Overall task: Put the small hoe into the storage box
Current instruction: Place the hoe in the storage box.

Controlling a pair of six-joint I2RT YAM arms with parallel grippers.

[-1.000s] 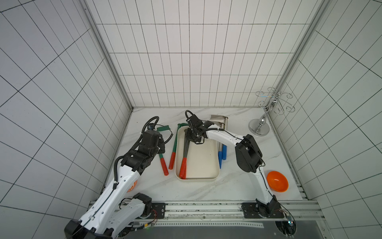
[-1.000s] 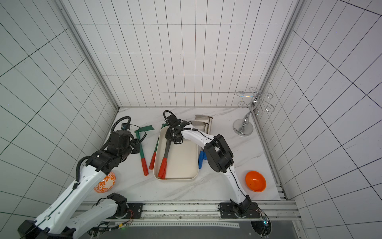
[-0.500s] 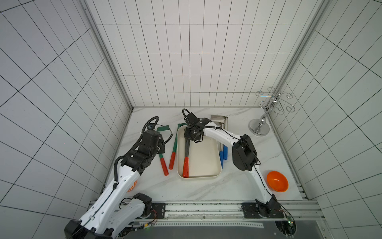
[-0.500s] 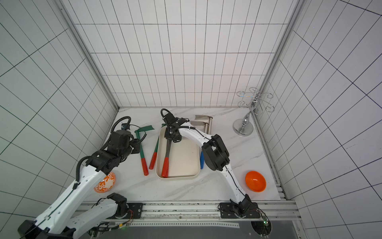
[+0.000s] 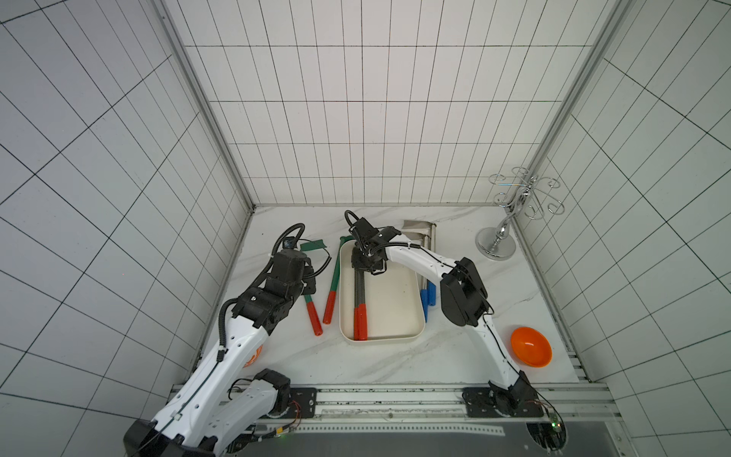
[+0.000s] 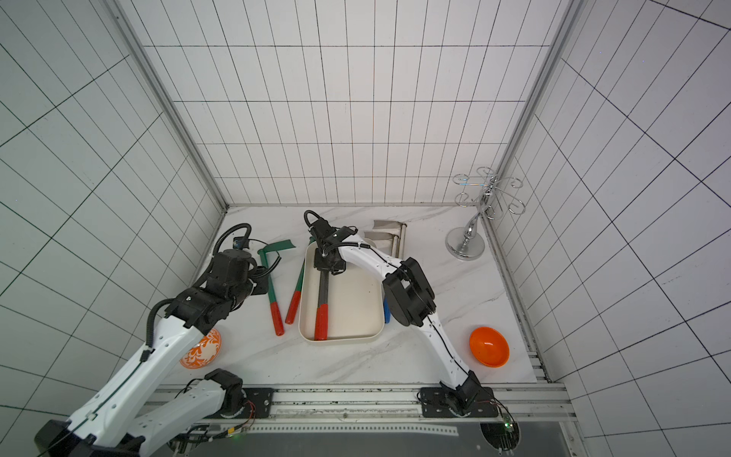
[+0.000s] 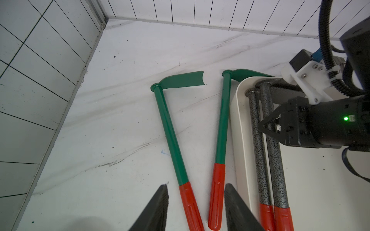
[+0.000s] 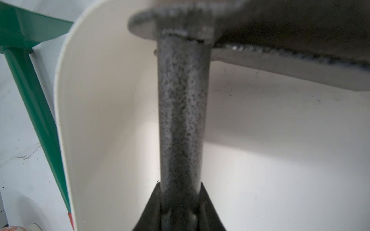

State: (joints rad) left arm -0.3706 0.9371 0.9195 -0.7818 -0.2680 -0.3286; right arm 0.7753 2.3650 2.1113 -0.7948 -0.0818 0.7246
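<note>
Clamping with the right gripper [image 8: 180, 189] on the speckled dark-grey shaft of the red-handled small hoe [image 8: 182, 120]. Holding it inside the shallow cream-white plastic storage box [image 5: 391, 304], along the 9 o'clock wall, blade toward 12, red grip toward 6. Sharing that wall with a second speckled grey hoe [image 7: 257, 140], just beside. At the box's 9 o'clock, hovering with the left gripper [image 7: 195, 186] over two green-shafted hoes [image 7: 170, 136] [image 7: 223, 120] on the white marble tabletop [image 5: 356, 368], fingers spread, grasping nothing.

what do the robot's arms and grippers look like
The left arm and right arm have white shells, black joints and black cables. The left gripper and right gripper are black, with wedge-shaped fingers. A green light glows on the right wrist.
</note>
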